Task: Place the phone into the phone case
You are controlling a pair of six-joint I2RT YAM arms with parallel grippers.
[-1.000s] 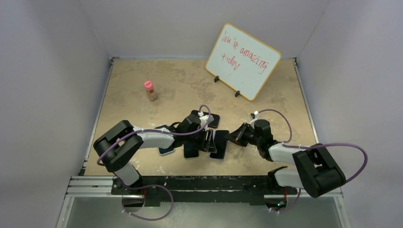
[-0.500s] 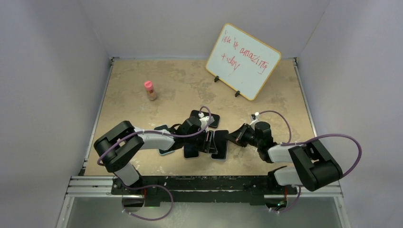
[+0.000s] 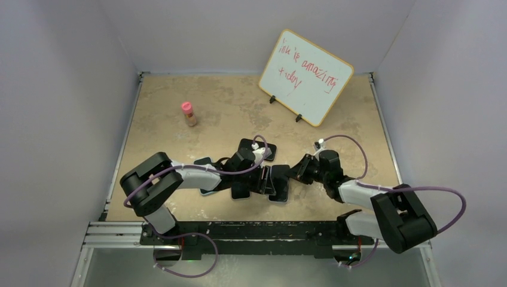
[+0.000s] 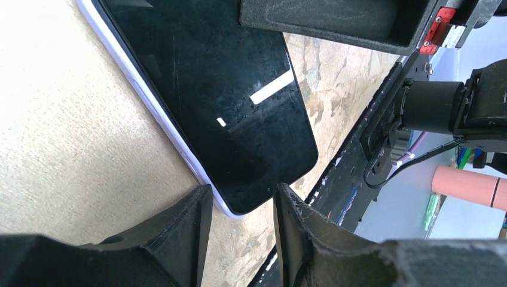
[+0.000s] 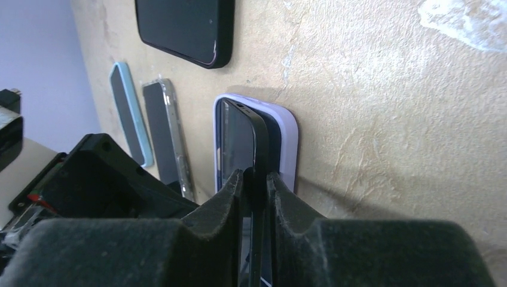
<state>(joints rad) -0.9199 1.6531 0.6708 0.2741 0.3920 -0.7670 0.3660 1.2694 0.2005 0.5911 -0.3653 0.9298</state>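
The phone (image 5: 238,137) is a thin slab of glossy black glass. It's up on its long edge, leaning into the lavender phone case (image 5: 288,140), a smooth shell with rounded corners lying flat on the mottled tan table (image 5: 388,119). My right fingers (image 5: 230,191) are clamped on the phone's raised edge. My left fingers (image 4: 191,221), rough black pads, sit a bit apart with the case's corner between the tips, and honestly I can't tell if they're pinching it. Versus half a second ago the phone's about where it was, but my right arm's back link has swung out right. Just past the case, a clear-cased phone (image 5: 162,128) and a teal-cased phone (image 5: 127,113) lie flat.
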